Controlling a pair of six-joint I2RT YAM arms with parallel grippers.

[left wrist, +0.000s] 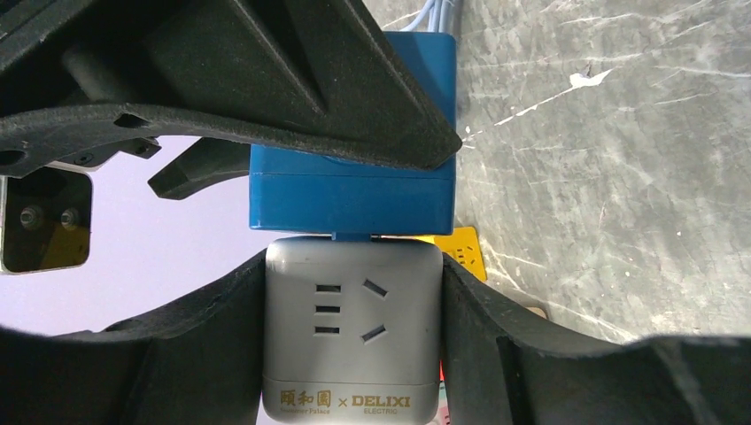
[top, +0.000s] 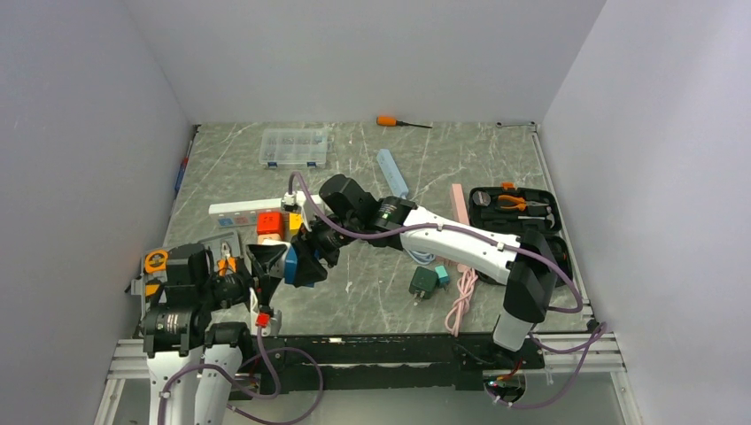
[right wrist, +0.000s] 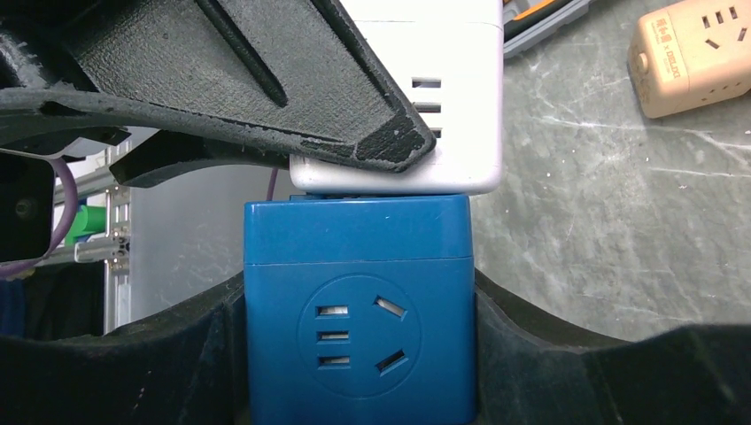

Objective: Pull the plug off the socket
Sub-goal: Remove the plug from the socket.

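Two cube adapters are joined face to face, held well above the table. The blue cube plug [right wrist: 359, 257] sits between the fingers of my right gripper [right wrist: 359, 297], which is shut on its two sides. A short blue neck runs from it into the grey cube socket [left wrist: 352, 328], marked DELIXI. My left gripper [left wrist: 352, 279] is shut on this socket, with a finger pressed flat on each side. In the top view both grippers meet at the left front of the table, and only a bit of the blue plug [top: 290, 264] shows between them.
A white power strip [top: 248, 208] and an orange cube [top: 270, 223] lie just behind the grippers. A beige cube socket [right wrist: 691, 53] lies close by. Green plugs [top: 427, 281] and a pink cable [top: 460, 301] lie to the right, a tool case [top: 518, 212] further right, a clear box [top: 295, 146] at the back.
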